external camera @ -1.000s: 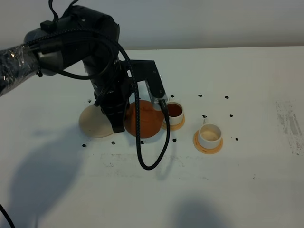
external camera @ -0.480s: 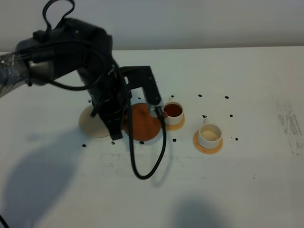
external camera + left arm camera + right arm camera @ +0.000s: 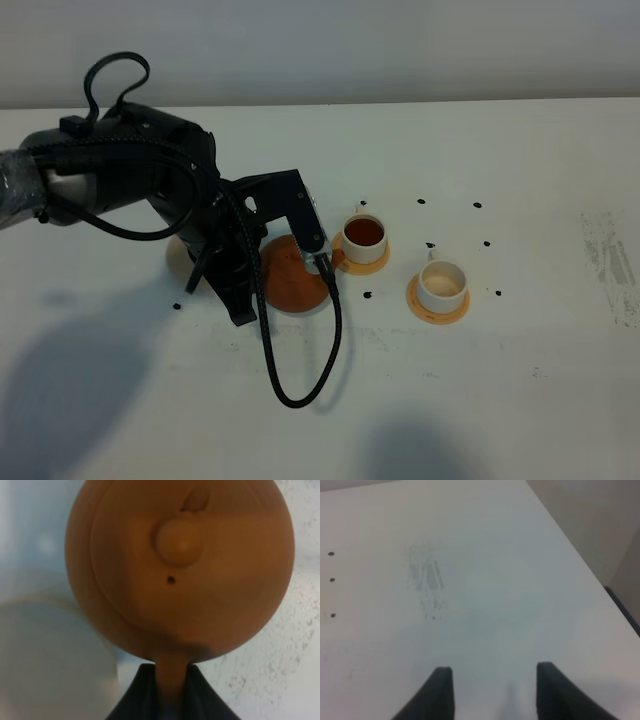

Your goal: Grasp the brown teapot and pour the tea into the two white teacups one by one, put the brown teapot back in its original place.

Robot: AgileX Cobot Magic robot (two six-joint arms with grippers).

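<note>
Left pincer (image 3: 170,677) pinches the brown teapot (image 3: 220,595) by its handle. Right pincer (image 3: 492,690) spread above the worktop (image 3: 480,595) near its right edge. 1 white teacup (image 3: 364,238) holds tea.

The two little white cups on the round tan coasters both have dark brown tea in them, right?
Not quite. Only the small white cup nearer the reddish-brown clay teapot has dark brown tea in it. The other white cup looks pale inside, with no dark tea. Both do sit on round tan coasters. The exterior high view shows this.
</note>
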